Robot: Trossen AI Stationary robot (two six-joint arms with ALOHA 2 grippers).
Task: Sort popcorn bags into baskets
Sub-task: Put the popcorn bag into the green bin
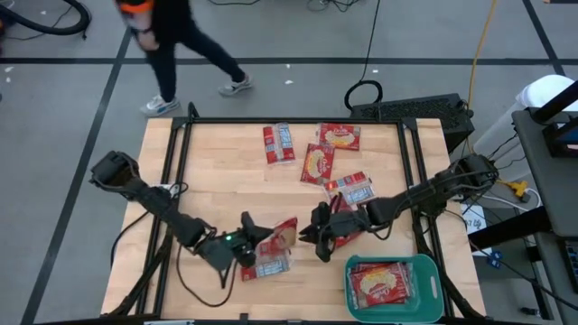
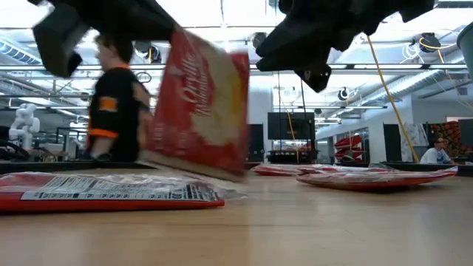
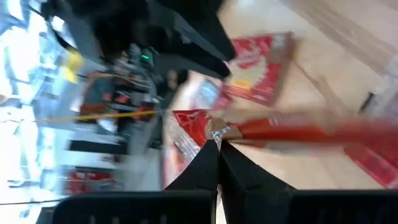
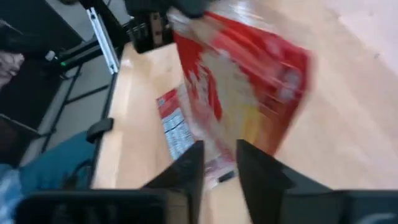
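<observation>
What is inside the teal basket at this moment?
The teal basket holds a red popcorn bag, lying flat with its yellow picture facing up. Whether further bags lie beneath it cannot be seen, since it covers most of the floor.

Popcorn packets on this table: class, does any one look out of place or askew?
Yes. One flat red popcorn packet hangs tilted off the wooden table, pinched at one edge by the left gripper; another packet lies flat beneath. The right gripper hovers open nearby.
</observation>
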